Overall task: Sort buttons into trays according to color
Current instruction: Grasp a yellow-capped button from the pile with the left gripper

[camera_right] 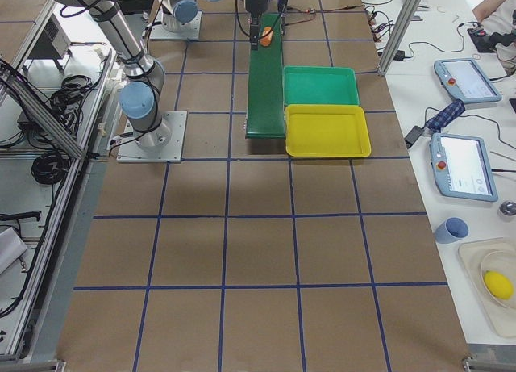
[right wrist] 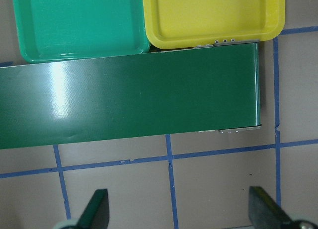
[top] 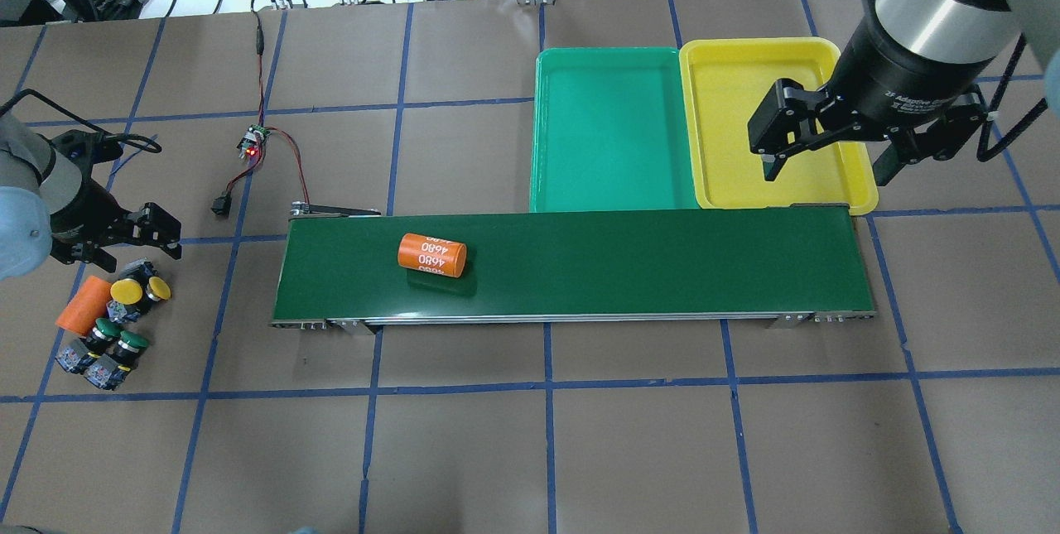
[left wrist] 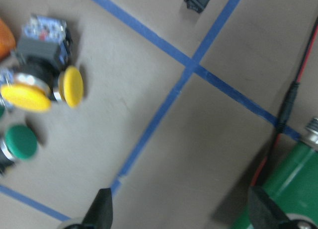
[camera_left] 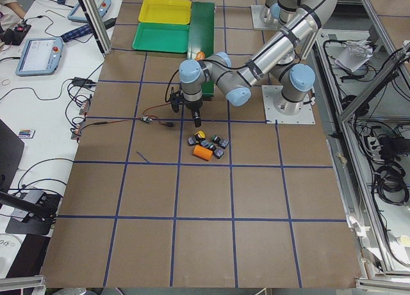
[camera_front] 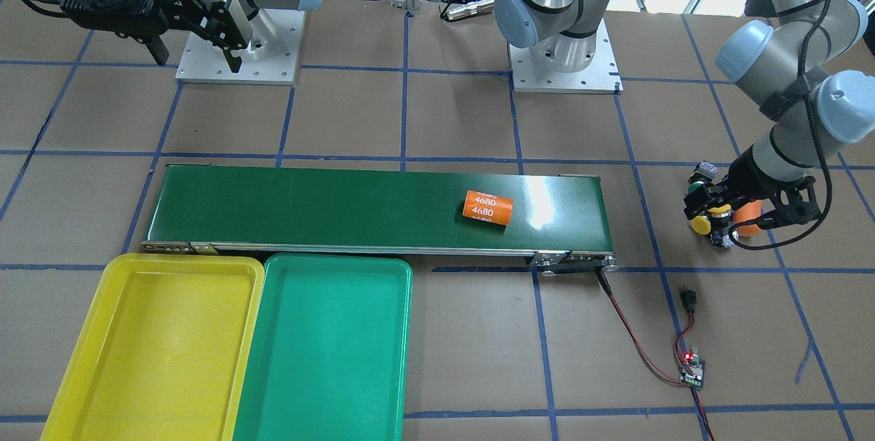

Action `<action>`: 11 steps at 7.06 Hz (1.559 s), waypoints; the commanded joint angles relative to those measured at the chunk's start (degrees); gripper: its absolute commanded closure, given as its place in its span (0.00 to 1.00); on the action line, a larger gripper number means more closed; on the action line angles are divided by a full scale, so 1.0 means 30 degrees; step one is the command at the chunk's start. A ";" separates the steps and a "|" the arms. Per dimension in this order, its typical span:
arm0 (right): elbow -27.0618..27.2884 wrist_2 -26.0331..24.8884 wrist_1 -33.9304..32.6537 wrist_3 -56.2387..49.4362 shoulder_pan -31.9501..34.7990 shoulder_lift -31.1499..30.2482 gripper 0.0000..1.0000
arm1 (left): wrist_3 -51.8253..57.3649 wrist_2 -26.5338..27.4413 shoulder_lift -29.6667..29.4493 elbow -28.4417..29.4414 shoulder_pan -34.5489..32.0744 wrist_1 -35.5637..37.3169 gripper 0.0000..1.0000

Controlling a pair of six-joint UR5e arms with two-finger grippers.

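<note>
The left end effector is spread wide and holds nothing. Between its tips the wrist view shows only bare surface and blue tape. The four buttons lie just to one side of it in a tight cluster, off the end of the belt, with an orange cylinder against the group. The yellow buttons are nearest the end effector, their caps almost touching. The green buttons lie just beyond.

The step in hand looks like the reach for a first button, probably a yellow one. To do it well, the arm should centre over one button and turn the wrist so the jaws close across the black body. The rounded cap would likely slip. The yellow button farther from the cylinder offers more finger room. A straight descent should avoid nudging its neighbours.

The right end effector, also wide and holding nothing, hangs over the belt beside the yellow tray, which sits against the green tray. No button is in a tray yet. Both trays are well apart from the cluster, so a belt hand-off seems likely, and it should keep clear of the second cylinder.
</note>
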 commanded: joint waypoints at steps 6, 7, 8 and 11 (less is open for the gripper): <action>-0.0004 -0.0071 -0.0004 0.0000 0.0006 0.0000 0.00 | 0.0839 0.0531 -0.1471 -0.0213 0.1522 0.0874 0.61; -0.0004 -0.0131 -0.0003 0.0000 0.0006 0.0000 0.00 | 0.0809 0.0206 -0.1384 -0.0068 0.1464 0.0700 0.66; -0.0004 -0.0131 0.0055 0.0000 -0.0023 0.0000 0.00 | 0.0809 0.0231 -0.0919 -0.0008 0.1173 0.0467 0.67; 0.0025 -0.0190 0.0056 0.0000 0.0006 0.0000 0.00 | 0.1099 -0.0413 0.1158 0.0139 -0.1568 0.0085 0.67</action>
